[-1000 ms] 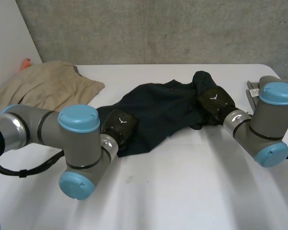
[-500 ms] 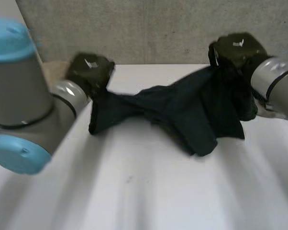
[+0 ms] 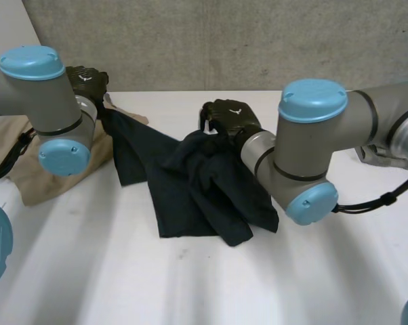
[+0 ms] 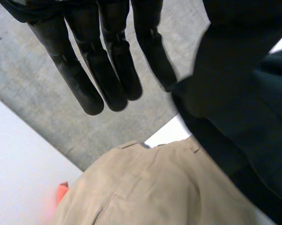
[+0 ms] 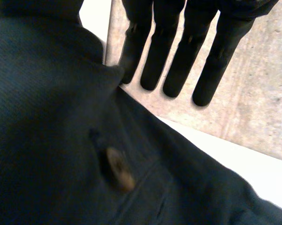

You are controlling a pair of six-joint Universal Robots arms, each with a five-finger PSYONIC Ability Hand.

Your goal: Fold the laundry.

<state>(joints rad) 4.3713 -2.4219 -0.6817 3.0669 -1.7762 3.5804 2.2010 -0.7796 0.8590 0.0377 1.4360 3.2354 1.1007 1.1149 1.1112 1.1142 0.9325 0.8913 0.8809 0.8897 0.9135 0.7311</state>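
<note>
The white counter [image 3: 190, 284] carries a dark shirt [image 3: 190, 183], which hangs stretched between the two hands with its lower folds bunched on the counter. A tan garment [image 3: 24, 179] lies flat on the counter just beside the dark shirt's left end and partly behind the left arm [image 3: 38, 95]. The right arm [image 3: 312, 149] reaches across in front of the dark shirt's right side.

The left hand [image 3: 89, 80] is raised at the dark shirt's left end. Its wrist view shows the fingers straight and close together, with the cloth caught at the thumb side of the hand, the thumb itself hidden. The right hand [image 3: 231, 115] sits at the top of the dark shirt's middle bunch. Its fingers are also straight, and the fabric is gripped at the thumb side in the same way.

A small grey object [image 3: 377, 154] lies well apart from the dark shirt on the right. A brown button [image 5: 120, 171] shows on the dark shirt below the right hand's fingers.
</note>
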